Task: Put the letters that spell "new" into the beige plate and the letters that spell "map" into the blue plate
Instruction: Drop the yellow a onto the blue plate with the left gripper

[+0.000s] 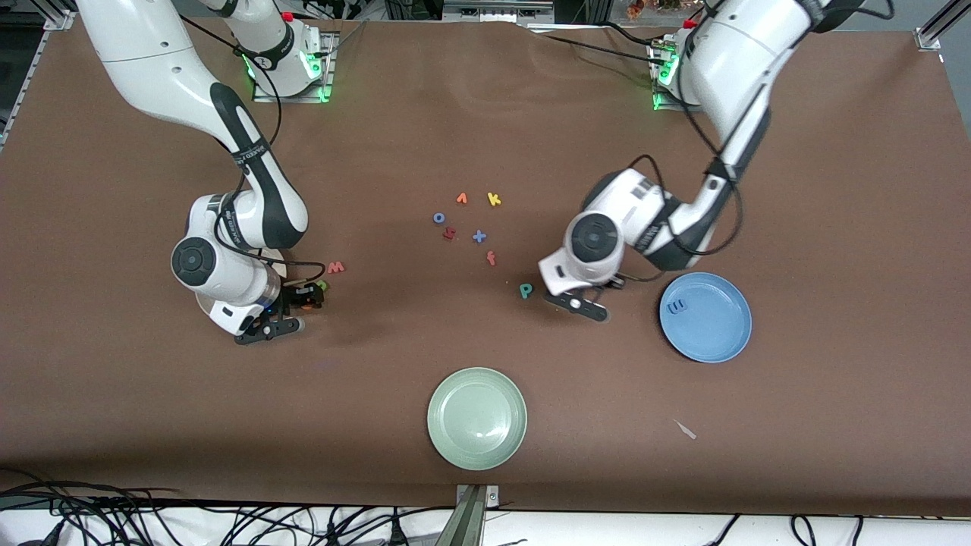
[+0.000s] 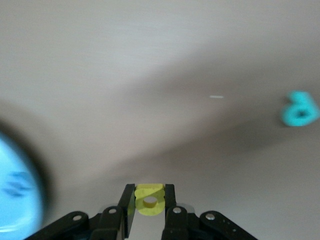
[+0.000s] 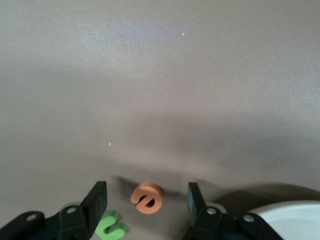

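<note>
Left gripper: fingers clamped on the yellow a, over bare brown table between the teal p and the blue plate. In the front view the p lies at about 9 o'clock from that gripper, near but not touching; the blue plate at about 3 o'clock, its rim just clear of the wrist. The blue m lies inside that plate, close to the rim on the right arm's side.

Right gripper: fingers spread wide, low over the table, straddling the orange e with room on both sides. The green n lies just beside one finger, apart from the e. Beige plate mostly hidden under the wrist in the front view; only its rim shows. Pink-red w sits on the table at about 1 o'clock from the gripper, near.

Leftover cluster mid-table, well apart from both grippers: yellow k, blue o, blue x, dark red letter, red-orange f, one more orange letter.

Pale green plate at 6 o'clock, near the camera-side table edge, open table all round it. A small pale scrap lies nearer the front camera than the blue plate.
</note>
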Robot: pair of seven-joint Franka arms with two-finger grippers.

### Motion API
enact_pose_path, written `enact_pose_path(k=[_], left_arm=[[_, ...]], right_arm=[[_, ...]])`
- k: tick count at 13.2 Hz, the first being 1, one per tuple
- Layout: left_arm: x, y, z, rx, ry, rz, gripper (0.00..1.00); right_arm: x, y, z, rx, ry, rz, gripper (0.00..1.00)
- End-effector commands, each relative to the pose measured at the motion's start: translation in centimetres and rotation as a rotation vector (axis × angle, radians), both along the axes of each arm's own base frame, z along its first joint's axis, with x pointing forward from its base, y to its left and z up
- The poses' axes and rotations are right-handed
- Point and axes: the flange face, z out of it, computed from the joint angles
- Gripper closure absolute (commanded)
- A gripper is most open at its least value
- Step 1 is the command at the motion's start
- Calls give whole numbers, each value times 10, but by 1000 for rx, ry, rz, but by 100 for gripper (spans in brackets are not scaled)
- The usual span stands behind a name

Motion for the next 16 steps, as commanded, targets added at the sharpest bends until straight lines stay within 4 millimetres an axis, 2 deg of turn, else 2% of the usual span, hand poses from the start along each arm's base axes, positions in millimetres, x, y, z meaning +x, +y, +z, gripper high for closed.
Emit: enact_pose_path(k=[1,2,3,5,6,7,8,9,10,12,13,16], left_arm=[[30,87,8,-14,21,-90,98],[40,123,6,-26,32,-131,97],[46,150,-1,-44,50,-181,96],[51,194,-20,-76,67,-250,93],[52,206,-29,-89,72,-265,81],[53,210,-29,-90,71,-265,34],[53,212,-29,-89,73,-262,0],[53,210,-25,-89,72,-256,0],[52,194,-21,-101,67,-254,0],[49,136,0,-100,23,-179,0],[45,99,13,-94,-2,-103,0],[30,26,24,-144,-10,115,0]], right_arm=[[4,-2,-3,15,-7,6,26],[2,0,-7,15,-3,8,26],[-2,-1,-13,13,9,6,26],[-7,-2,-15,12,18,5,26],[-7,-2,-15,11,19,6,27],[-9,-3,-17,10,22,5,27],[-9,-3,-17,11,22,6,28],[-9,-3,-17,11,22,6,31],[-10,-3,-18,10,24,6,35],[-11,-1,-19,11,27,9,43],[-12,-1,-20,10,28,9,46],[-12,0,-21,11,30,10,47]])
